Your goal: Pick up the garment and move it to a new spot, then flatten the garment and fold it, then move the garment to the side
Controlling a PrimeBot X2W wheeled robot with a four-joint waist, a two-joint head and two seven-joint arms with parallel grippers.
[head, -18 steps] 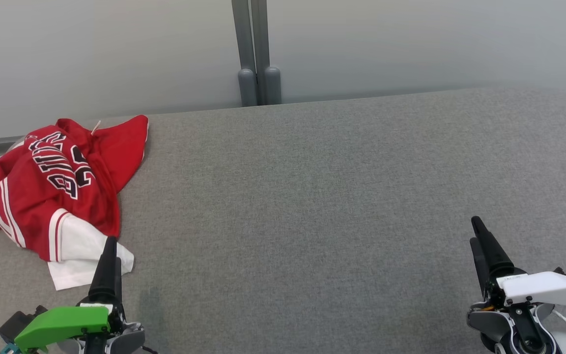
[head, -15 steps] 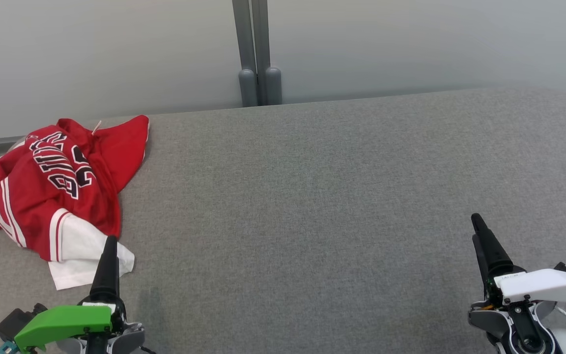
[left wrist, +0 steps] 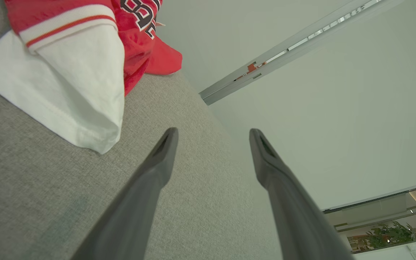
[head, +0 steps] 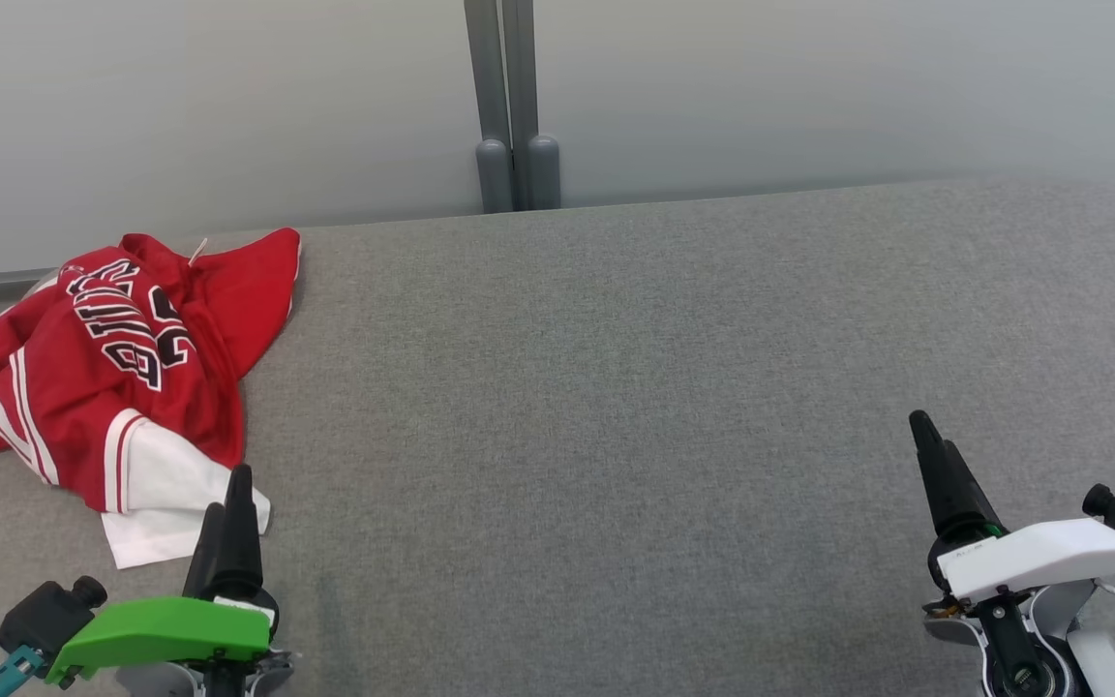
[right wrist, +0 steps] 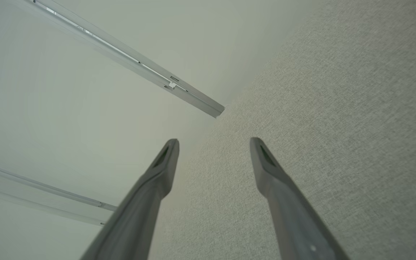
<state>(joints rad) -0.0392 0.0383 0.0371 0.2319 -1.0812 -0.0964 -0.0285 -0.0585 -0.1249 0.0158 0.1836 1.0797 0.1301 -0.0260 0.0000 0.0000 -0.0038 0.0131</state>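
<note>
My head camera looks down across the grey cushion (head: 616, 387); both wrist cameras skim it closely, the left sharing the garment (head: 132, 387).

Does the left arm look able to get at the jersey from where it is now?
Probably yes. The open left gripper sits right by the jersey, next to its white sleeve, with only bare grey surface between them.

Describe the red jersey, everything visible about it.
The jersey is red, of a thin fabric, with black, white-edged lettering and numbers, white stripes along its trims and a white panel at its near end. It lies crumpled at the left of the gray padded surface; the left end effector is close to the white panel, not touching.
</note>
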